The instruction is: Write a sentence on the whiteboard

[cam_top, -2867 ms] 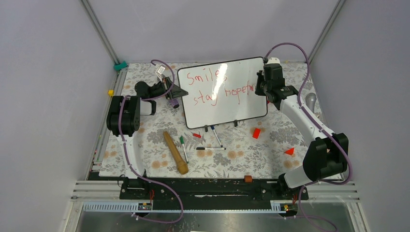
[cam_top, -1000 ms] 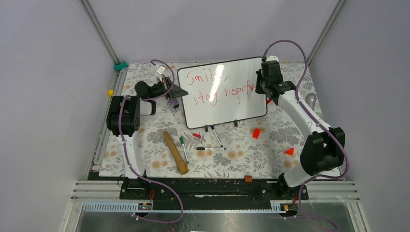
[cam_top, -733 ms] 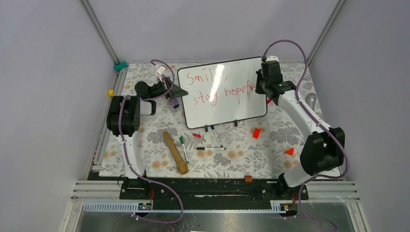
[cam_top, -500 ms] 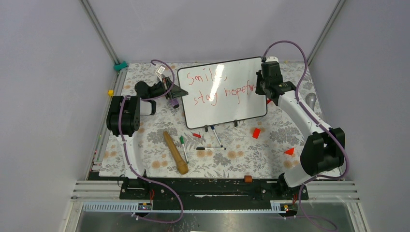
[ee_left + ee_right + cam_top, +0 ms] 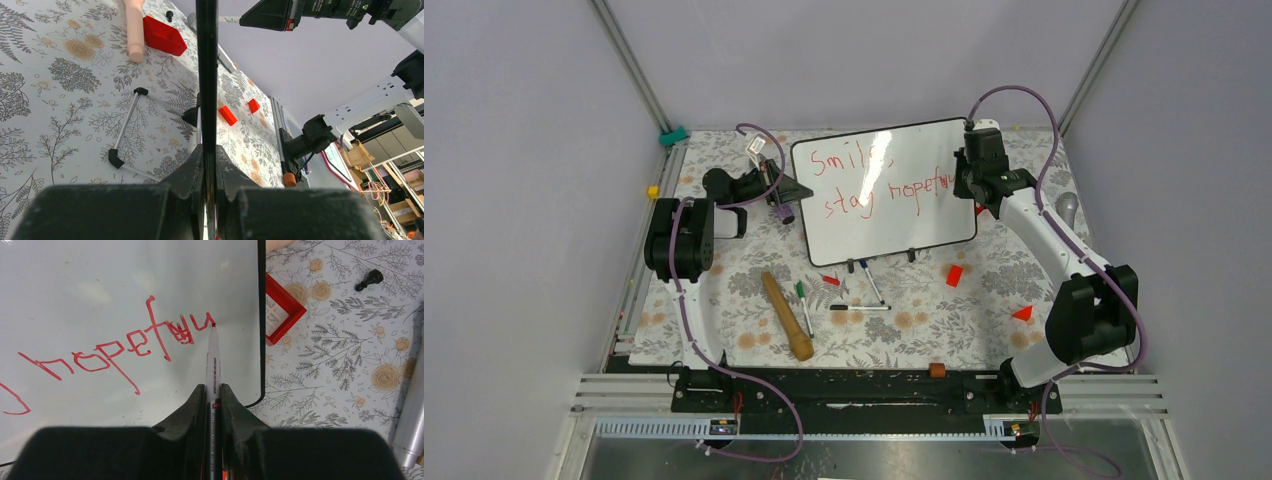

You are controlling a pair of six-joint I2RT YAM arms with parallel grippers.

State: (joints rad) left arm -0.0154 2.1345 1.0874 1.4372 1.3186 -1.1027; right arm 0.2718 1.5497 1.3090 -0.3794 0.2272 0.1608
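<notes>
In the right wrist view, the right gripper (image 5: 213, 388) is closed on a red marker (image 5: 213, 357). The barrel is pinched between the two jaws and pointed to 12 o'clock. The red tip is set at the whiteboard (image 5: 125, 280), right at the tail of the last stroke of the sentence (image 5: 134, 336); whether it is pressed on cannot be told. The lower line reads "hopefu" there, so the closing "l" is judged to be what is left to write.

Little white is left for it. The black frame (image 5: 260, 315) runs just at 3 o'clock of the tip, and a red open box (image 5: 282, 310) lies on the flowered table cover (image 5: 350, 355) beyond. The last letter is therefore best made narrow, as one short stroke drawn from 12 to 6 o'clock. Light, even pressure is called for, so that the tip is neither skidded over the glossy face nor carried onto the frame. The "f" and "u" are already crowded and overwritten, so the new stroke is best set clear of them.

In the left wrist view, the left gripper (image 5: 206, 150) is clamped on the board's thin black edge, seen edge-on. In the top view that hold lies at the board's 9 o'clock side and the pen at its 3 o'clock side. A firm brace is wanted there, since a push from the pen could rock the board on its small feet (image 5: 911, 255).
</notes>
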